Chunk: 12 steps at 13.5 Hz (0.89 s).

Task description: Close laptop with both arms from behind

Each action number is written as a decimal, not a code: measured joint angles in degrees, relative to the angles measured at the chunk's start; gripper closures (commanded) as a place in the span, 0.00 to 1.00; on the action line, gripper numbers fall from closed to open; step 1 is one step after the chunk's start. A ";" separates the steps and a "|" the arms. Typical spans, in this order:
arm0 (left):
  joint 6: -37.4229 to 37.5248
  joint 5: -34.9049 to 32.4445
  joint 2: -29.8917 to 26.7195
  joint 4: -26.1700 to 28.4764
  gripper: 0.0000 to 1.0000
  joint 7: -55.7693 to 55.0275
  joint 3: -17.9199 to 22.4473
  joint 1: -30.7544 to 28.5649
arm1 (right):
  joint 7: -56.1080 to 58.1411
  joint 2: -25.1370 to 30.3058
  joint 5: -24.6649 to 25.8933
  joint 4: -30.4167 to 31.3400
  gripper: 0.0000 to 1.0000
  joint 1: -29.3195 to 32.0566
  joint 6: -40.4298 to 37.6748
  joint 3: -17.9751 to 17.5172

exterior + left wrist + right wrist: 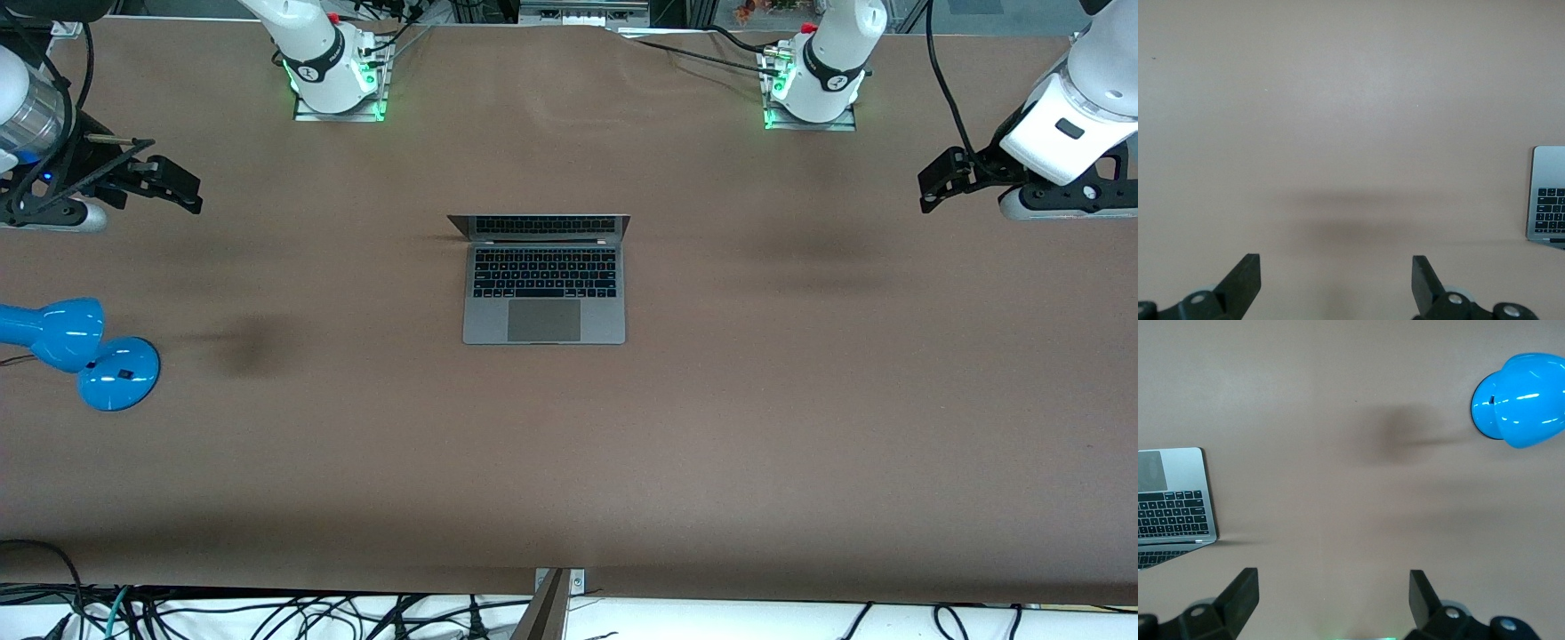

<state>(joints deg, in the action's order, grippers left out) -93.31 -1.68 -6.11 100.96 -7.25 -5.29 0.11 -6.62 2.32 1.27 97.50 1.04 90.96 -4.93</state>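
Observation:
The space-grey laptop (543, 284) lies open in the middle of the table, its screen upright on the side toward the arm bases. Its corner shows in the left wrist view (1546, 200) and in the right wrist view (1175, 500). My left gripper (933, 185) hangs open and empty over bare table at the left arm's end, well apart from the laptop; its fingers (1245, 277) stand wide. My right gripper (173, 182) hangs open and empty over bare table at the right arm's end; its fingers (1243, 592) stand wide.
A blue desk lamp (84, 351) lies on the table at the right arm's end, nearer the front camera than the right gripper; it also shows in the right wrist view (1521, 400). The two arm bases (338, 76) stand along the table's edge farthest from the front camera.

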 measured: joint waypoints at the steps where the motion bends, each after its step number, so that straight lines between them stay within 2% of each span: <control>1: 0.00 0.02 0.00 0.00 0.00 0.00 0.00 0.00 | 0.00 0.00 0.00 0.00 0.00 0.00 0.01 0.00; 12: 0.97 0.04 0.42 0.10 0.00 0.06 -0.03 -1.39 | 0.09 -0.01 0.00 0.26 0.00 -0.05 0.09 -0.07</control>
<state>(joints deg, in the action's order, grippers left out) -92.34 -1.64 -5.70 101.06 -7.19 -5.32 -1.28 -6.53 2.31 1.27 97.77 1.00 91.05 -4.99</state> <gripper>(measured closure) 0.000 0.000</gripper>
